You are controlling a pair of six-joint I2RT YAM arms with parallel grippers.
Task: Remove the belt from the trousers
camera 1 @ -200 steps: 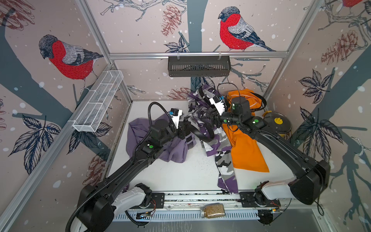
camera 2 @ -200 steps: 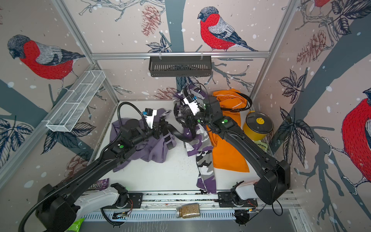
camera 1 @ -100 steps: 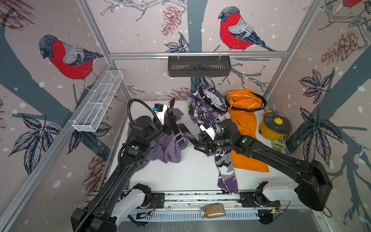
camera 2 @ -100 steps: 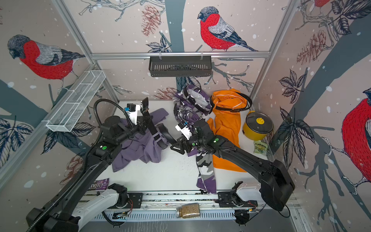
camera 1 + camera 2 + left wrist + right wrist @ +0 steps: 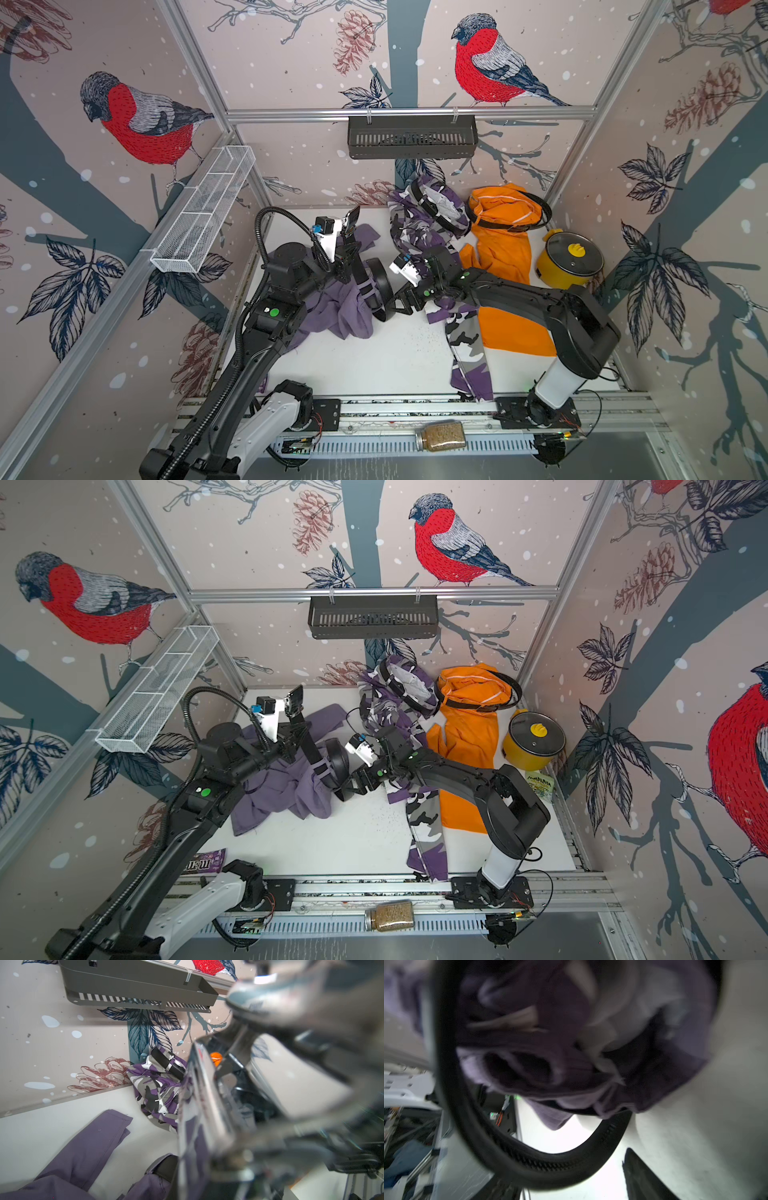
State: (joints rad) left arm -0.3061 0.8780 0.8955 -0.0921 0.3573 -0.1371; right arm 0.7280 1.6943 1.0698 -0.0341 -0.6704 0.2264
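Three pairs of trousers lie on the white desk (image 5: 395, 361) in both top views. The lilac trousers (image 5: 332, 316) are bunched at about nine o'clock, the camouflage trousers (image 5: 467, 340) run from twelve down to six, and the orange trousers (image 5: 505, 253) lie at about two. The black belt (image 5: 381, 286) is threaded through the lilac pair's waistband loops and bows out in a curve on that pair's three o'clock side.

My left end effector (image 5: 350, 254) is clamped tight on the belt's strap, raised above the cloth, and the strap's free end sticks up past it toward twelve. My right end effector (image 5: 400, 302) has its jaws spread wide and grips nothing. It sits low over the desk, just at the three o'clock side of the belt's curve. In the right wrist view the belt arcs across the front with one fingertip (image 5: 643, 1178) beside it, and I cannot tell whether they touch.
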